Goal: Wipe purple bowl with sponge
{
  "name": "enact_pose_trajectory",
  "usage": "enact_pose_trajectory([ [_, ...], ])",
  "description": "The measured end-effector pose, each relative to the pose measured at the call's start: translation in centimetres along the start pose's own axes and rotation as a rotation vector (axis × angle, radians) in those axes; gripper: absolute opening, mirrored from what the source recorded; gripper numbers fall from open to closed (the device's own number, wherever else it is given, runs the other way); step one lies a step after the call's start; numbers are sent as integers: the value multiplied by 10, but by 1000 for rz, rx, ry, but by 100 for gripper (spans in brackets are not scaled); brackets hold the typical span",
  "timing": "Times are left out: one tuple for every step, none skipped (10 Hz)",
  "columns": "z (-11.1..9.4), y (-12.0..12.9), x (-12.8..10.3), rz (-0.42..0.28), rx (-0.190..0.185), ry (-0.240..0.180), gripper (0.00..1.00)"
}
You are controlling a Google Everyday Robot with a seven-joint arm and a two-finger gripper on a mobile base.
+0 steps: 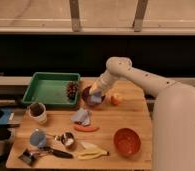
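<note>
The purple bowl (89,96) sits at the back middle of the wooden table (108,120), just right of the green tray. My gripper (95,91) reaches down into the bowl from the right and holds a pale blue sponge (94,90) against the bowl's inside. The arm (141,80) stretches in from the right side of the view. The fingertips are hidden by the sponge and the bowl's rim.
A green tray (48,90) with a bunch of dark red grapes stands at back left. An orange fruit (115,99), an orange bowl (127,141), a blue-grey cloth (81,117), a carrot (85,128), a cup (37,112), a banana (92,150) and utensils lie around.
</note>
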Motion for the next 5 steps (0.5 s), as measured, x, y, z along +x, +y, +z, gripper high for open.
enact_pose_trajectory([
  [1,4,-2,-7,4,3,0],
  [4,7,-5,-16,5,9,0],
  [7,7,-9,-21,9,14,0],
  [11,7,-12,-24,12,17,0],
  [16,8,-17,-29,16,21,0],
])
